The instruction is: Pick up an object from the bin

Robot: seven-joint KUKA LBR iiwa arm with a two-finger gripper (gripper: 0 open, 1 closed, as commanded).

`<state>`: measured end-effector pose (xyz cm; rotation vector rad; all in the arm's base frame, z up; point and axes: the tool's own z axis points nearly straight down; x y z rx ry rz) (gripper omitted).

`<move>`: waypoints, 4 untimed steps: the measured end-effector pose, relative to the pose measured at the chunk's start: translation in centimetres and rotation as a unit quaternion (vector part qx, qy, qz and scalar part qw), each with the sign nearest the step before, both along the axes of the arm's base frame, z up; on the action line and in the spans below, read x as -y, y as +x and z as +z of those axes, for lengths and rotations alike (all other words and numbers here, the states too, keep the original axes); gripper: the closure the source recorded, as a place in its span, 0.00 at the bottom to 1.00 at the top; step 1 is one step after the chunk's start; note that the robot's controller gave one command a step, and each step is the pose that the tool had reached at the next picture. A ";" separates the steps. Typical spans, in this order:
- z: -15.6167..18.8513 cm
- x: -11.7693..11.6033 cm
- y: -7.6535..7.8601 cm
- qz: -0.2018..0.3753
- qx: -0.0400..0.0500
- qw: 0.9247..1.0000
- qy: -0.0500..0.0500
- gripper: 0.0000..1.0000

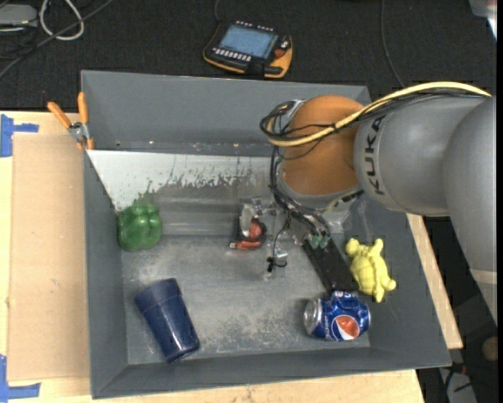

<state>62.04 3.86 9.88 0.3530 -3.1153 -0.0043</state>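
1. Gripper (268, 250) position: you will find it low over the middle of the grey bin (104, 267), under the orange wrist cover (318, 149) of the arm (436, 158), which reaches in from the right of the view.
2. You cannot tell from this angle how wide the gripper stands, nor whether it has hold of anything. Cables and wrist parts crowd that spot.
3. Nearest to it you see a small red and black thing (248, 240) on the bin floor, just beside the gripper on the view's left. Whether the two touch cannot be made out.
4. On the gripper's other side, look for a flat black bar (325, 263). It lies slantwise on the floor, running from under the wrist toward the front right corner.
5. Just right of that bar you have a yellow toy figure (370, 269). In front of both, a dented blue soda can (337, 317) lies on its side near the front wall.
6. Well apart from the gripper, you will see a green pepper-shaped toy (139, 227) by the left wall. A dark blue cup (167, 317) lies on its side toward the front left corner.
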 end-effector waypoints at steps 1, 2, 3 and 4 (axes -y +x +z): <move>-2.7 -1.1 0.0 -0.200 0.012 0.980 0.003 0.00; -2.4 1.7 0.6 -0.004 0.008 1.000 0.002 1.00; -2.4 1.7 0.6 -0.005 0.008 1.000 0.003 1.00; -0.6 1.7 0.5 -0.006 0.008 1.000 0.003 1.00</move>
